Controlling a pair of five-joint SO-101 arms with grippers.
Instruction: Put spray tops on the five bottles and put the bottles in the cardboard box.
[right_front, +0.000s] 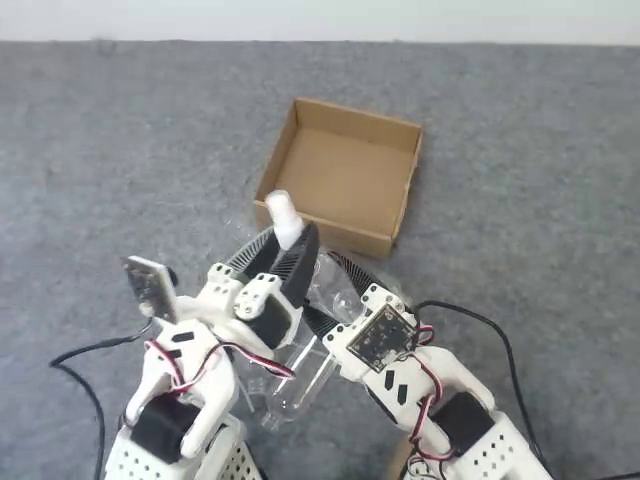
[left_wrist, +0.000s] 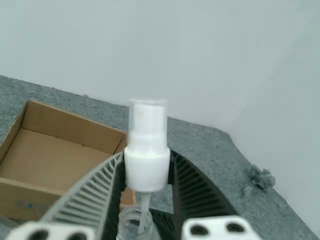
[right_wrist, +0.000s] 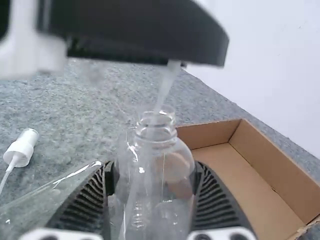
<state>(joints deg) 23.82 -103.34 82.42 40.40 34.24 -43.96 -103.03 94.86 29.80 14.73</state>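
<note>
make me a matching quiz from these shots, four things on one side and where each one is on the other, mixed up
Things
1. raised spray top
2. clear bottle
3. cardboard box
4. other spray top

Places
A. lying loose on the carpet
B. gripped in the right hand
C. standing empty beyond both arms
D. gripped in the left hand

Pairs: 1-D, 2-B, 3-C, 4-A

place: plain indoor test space — grey carpet (right_front: 100, 150) | bare white wall (left_wrist: 210, 50)

One clear bottle (right_wrist: 155, 150) in right gripper (right_wrist: 152, 172), cardboard box (right_wrist: 280, 175) beyond.
</note>
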